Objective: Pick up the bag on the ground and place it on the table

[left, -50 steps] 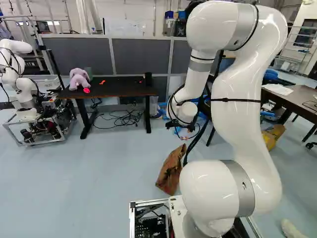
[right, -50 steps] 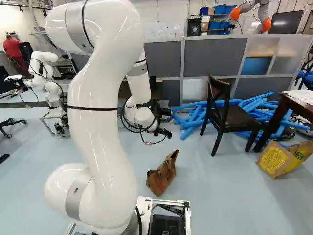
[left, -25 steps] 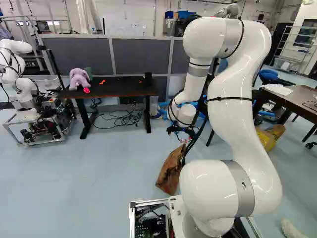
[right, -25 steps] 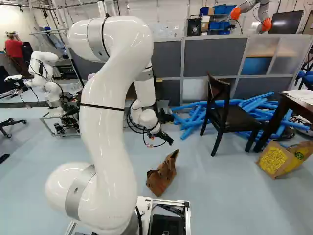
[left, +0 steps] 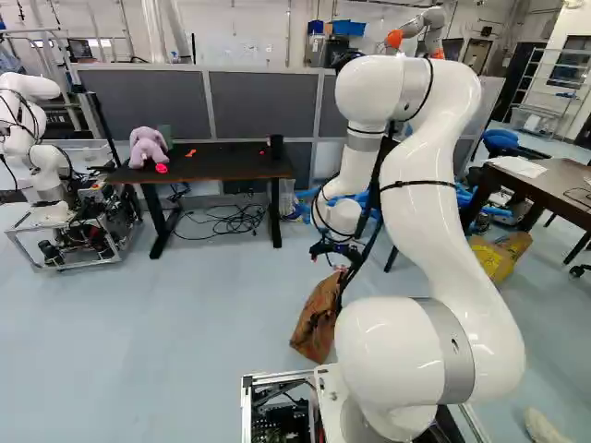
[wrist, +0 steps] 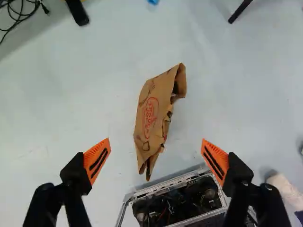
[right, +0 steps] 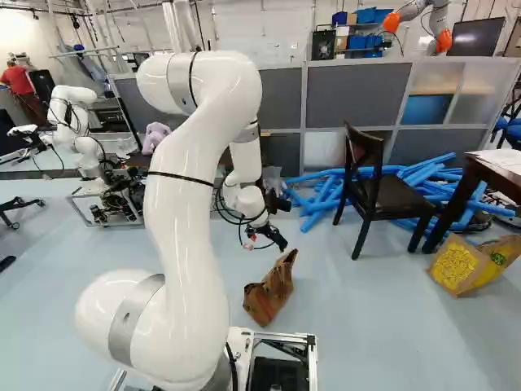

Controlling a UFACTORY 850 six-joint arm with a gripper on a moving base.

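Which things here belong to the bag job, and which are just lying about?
For the job:
paper bag
claw
left table or right table in the left base view, unclear which

Just lying about:
toy elephant
blue tubes
cables
chair

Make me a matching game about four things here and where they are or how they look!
1. crumpled brown paper bag
2. fluffy purple toy elephant
3. black, orange-padded gripper
4. long blue tubes

A. wide open
B. heaped by the dark chair
C. on the long dark table
D. on the pale floor ahead of the base

1-D, 2-C, 3-A, 4-B
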